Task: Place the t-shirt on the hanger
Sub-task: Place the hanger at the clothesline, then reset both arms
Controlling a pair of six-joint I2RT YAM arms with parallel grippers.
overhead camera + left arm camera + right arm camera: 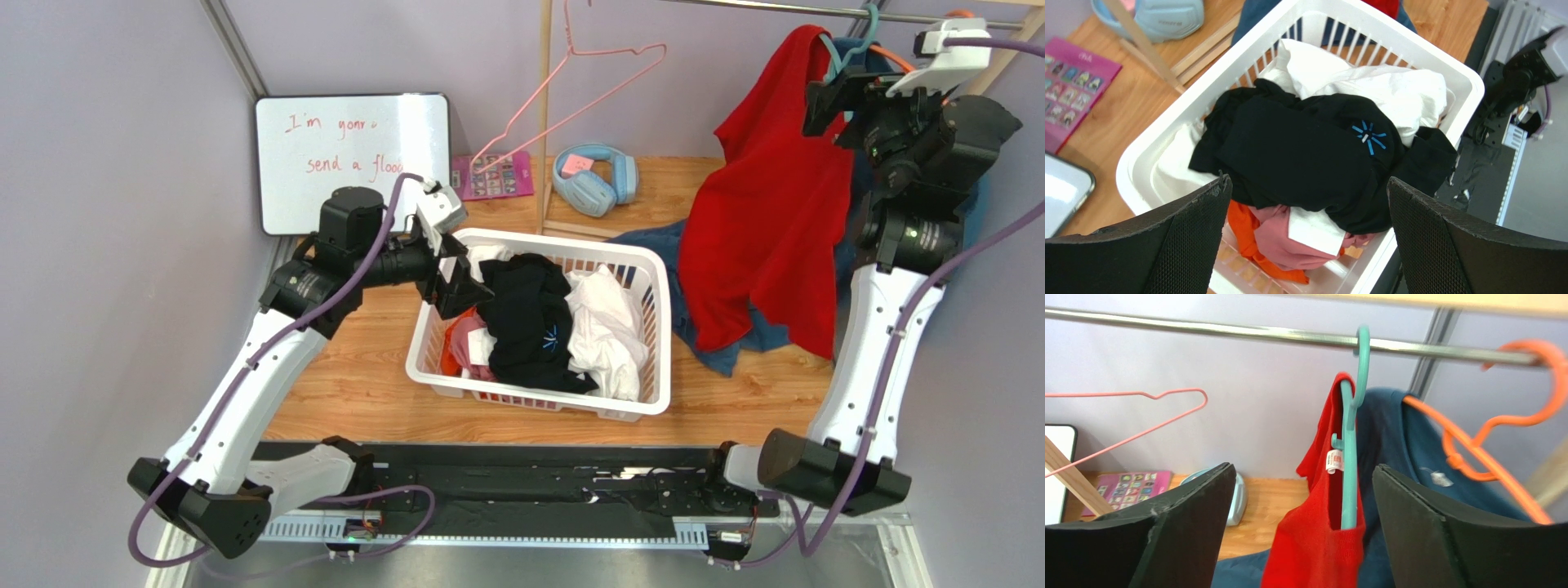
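we see the bright red short-sleeved cloth t-shirt hanging at the right end of the shiny metal rail, carried by the teal plastic clothes hanger. the hanger's curved hook is over the rail and its body runs down inside the shirt's neck, with the small white label just beside it. in the top view the red cloth drapes down in front of a dark teal-blue long-sleeved top, which sits on an orange plastic hanger on the same rail.

the right gripper is raised to rail height and faces the teal hanger. its jaws stand wide apart and we see nothing held between them.

the left gripper hovers over the far-left rim of a white slatted plastic laundry basket on the wooden table. its jaws are also spread and empty. in the basket we find a black garment with a small blue star mark on top, white cloth behind it, and orange cloth and pink cloth beneath

a thin pink wire hanger hangs further left
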